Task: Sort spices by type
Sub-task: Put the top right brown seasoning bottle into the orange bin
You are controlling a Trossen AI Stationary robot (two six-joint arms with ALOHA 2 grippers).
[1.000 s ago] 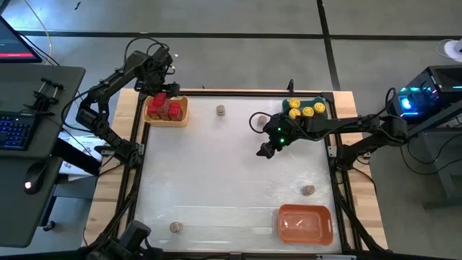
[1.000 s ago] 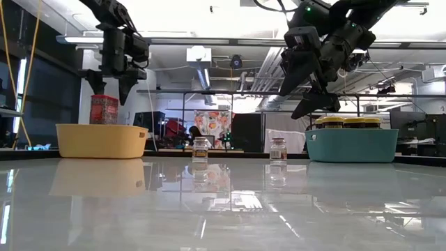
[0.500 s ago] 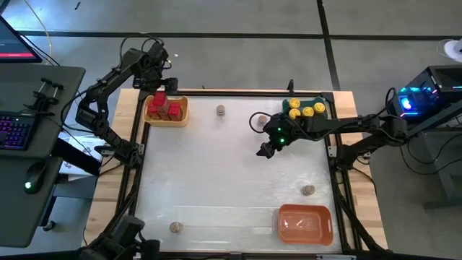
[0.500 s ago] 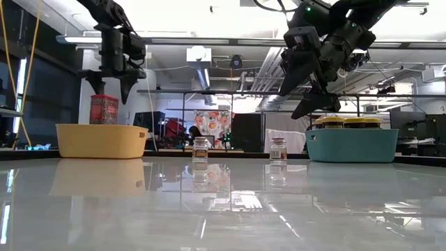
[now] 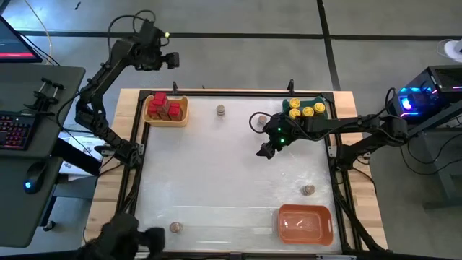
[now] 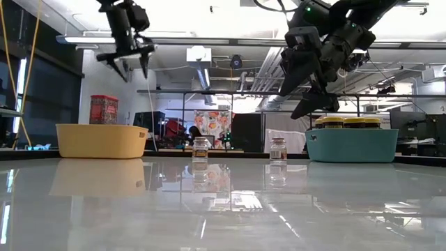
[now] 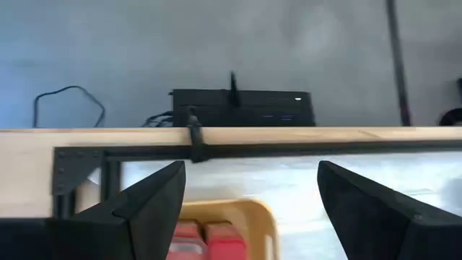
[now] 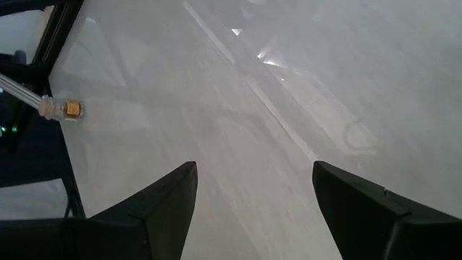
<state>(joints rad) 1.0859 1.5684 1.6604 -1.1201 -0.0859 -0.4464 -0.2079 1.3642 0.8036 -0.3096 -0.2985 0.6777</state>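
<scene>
Red boxy spices point(image 5: 164, 108) stand in the yellow tray point(image 5: 182, 115) at the table's far left; one red box point(image 6: 104, 109) shows above the tray's rim point(image 6: 101, 129). Yellow-lidded jars point(image 5: 306, 110) sit in the teal tray point(image 6: 352, 146) at the far right. Small grey-brown jars stand on the table: point(image 5: 220, 110), point(image 5: 261, 121), point(image 5: 308, 190), point(image 5: 174, 227). My left gripper point(image 5: 170, 60) point(image 7: 250, 170) is open, high beyond the table's far-left edge. My right gripper point(image 5: 266, 152) point(image 8: 254, 167) is open and hangs over the bare table middle.
An orange tray point(image 5: 305, 224) lies at the near right edge. A dark frame point(image 7: 216, 150) runs along the table's far edge. A desk with a keyboard point(image 5: 18, 133) stands off the left side. A dark figure point(image 5: 123, 237) shows at the near-left corner.
My left gripper has risen from just above the yellow tray and moved past the table's far edge, turning as it went; its fingers stay open. The red boxes stay in the tray.
</scene>
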